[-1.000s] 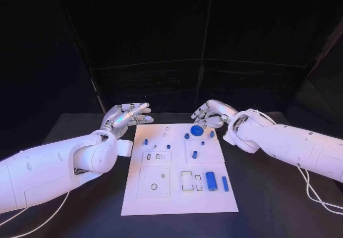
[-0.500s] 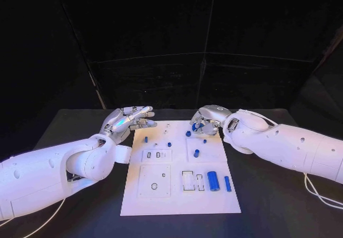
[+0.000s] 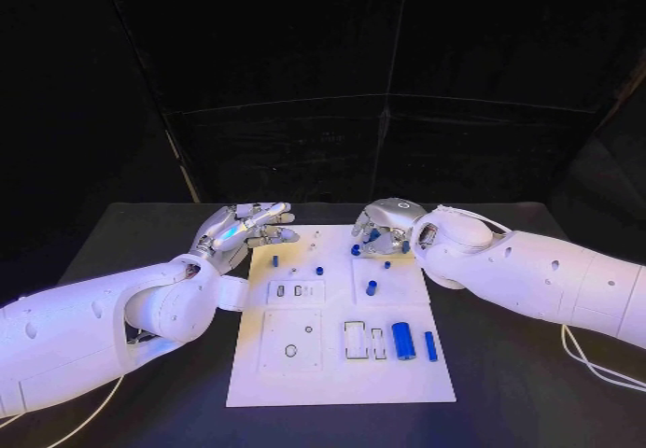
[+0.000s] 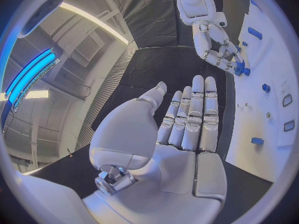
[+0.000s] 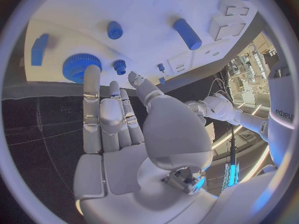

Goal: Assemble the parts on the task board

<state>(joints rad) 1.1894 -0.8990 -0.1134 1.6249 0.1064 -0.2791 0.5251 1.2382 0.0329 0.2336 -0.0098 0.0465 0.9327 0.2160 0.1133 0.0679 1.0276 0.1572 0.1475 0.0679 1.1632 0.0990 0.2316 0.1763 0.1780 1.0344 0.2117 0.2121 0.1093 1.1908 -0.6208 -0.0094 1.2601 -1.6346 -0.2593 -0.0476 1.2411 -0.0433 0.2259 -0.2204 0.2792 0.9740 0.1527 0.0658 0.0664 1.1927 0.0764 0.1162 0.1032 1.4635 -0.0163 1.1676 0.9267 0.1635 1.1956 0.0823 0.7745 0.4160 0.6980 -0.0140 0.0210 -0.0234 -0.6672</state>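
The white task board (image 3: pixel 337 373) lies in the middle of the black table. My right hand (image 3: pixel 384 229) hovers over its far edge, fingers curled down. In the right wrist view one fingertip (image 5: pixel 91 72) touches the rim of the blue gear (image 5: pixel 77 67), which lies flat on the board (image 5: pixel 156 5); the thumb (image 5: pixel 140 82) stays apart from it, near a small blue knob (image 5: pixel 119 65). My left hand (image 3: pixel 249 227) is held off the board's far left corner, flat and holding nothing. A large blue cylinder (image 3: pixel 400 341) and a blue bar (image 3: pixel 431 345) lie near the board's right edge.
Small blue pegs (image 3: pixel 371 288) (image 3: pixel 274 261) (image 3: pixel 319 271) stand across the board's far half. Rectangular slots (image 3: pixel 353 338) and a round hole (image 3: pixel 291 351) sit in the near half. Bare black table (image 3: pixel 512 392) surrounds the board on both sides. White cables (image 3: pixel 593 369) trail near the right arm.
My right hand has moved left and down over the blue gear at the board's far edge, now touching it. The left hand has hardly moved.
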